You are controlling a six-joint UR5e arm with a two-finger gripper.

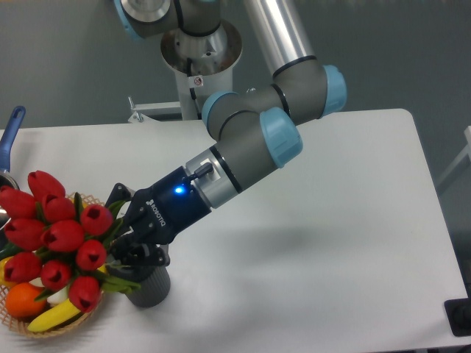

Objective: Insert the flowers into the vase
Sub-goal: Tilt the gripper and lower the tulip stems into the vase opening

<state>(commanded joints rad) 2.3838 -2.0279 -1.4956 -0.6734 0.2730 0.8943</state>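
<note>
1. Holding the flowers (pixel 55 235) by their green stems, the gripper (pixel 129 239) had its two fingers closed on the bunch, just above the vase (pixel 151 287).
2. About ten red tulip buds were counted in the one bunch; they leaned away from the vase, over the wicker basket (pixel 73 320).
3. One dark grey vase stood upright on the table (pixel 331 243), just beside the basket.
4. Beside the vase, the basket held one orange (pixel 20 300) and one banana (pixel 51 316), partly hidden by the buds.
</note>
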